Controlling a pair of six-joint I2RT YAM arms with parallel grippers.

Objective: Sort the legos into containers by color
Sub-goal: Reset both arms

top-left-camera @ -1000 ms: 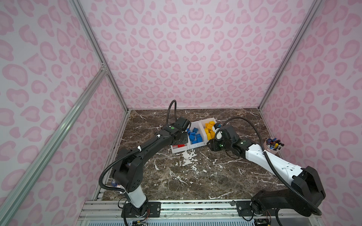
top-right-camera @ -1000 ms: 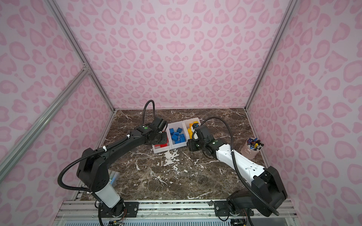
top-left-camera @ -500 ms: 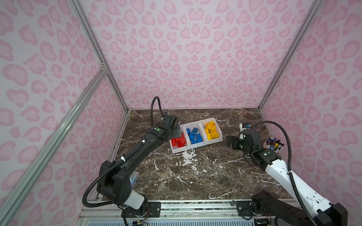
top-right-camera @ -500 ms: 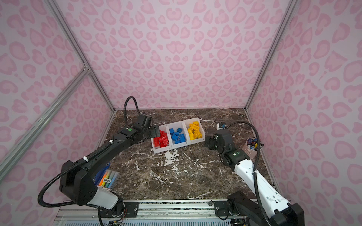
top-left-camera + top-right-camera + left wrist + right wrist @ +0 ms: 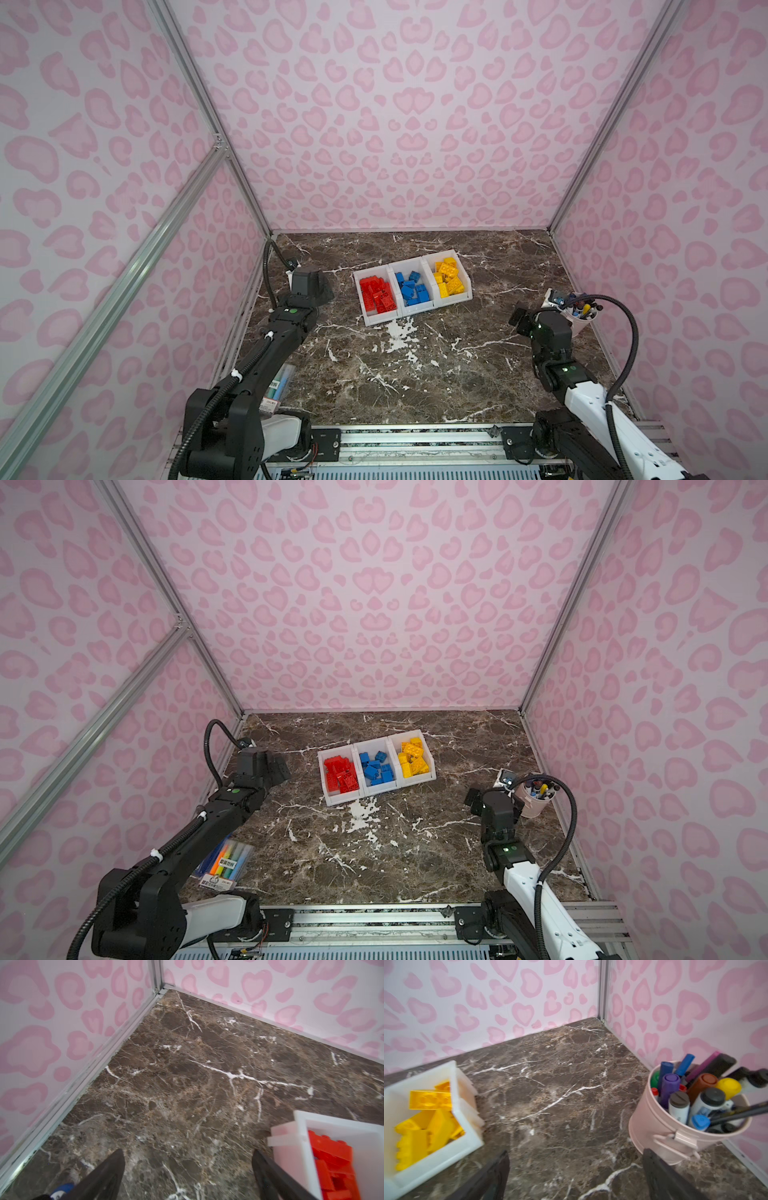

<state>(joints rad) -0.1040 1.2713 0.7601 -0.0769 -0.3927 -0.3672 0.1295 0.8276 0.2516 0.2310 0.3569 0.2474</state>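
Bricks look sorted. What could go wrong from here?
The right gripper, fingers open, hangs beside the pen cup; a sideways swing could tip it. The left gripper is open close to the red bin; it might shove it. The marker pack lies by the left arm; folding down could press it.

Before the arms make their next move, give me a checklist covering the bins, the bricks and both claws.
1. Only red legos in left container: ok.
2. Only blue legos in middle container: ok.
3. Only yellow legos in right container: ok.
4. No brick loose on the table: ok in both top views; under the arms, cannot tell.
5. left claw open and empty: ok.
6. right claw open, empty, apart from the pen cup: ok.
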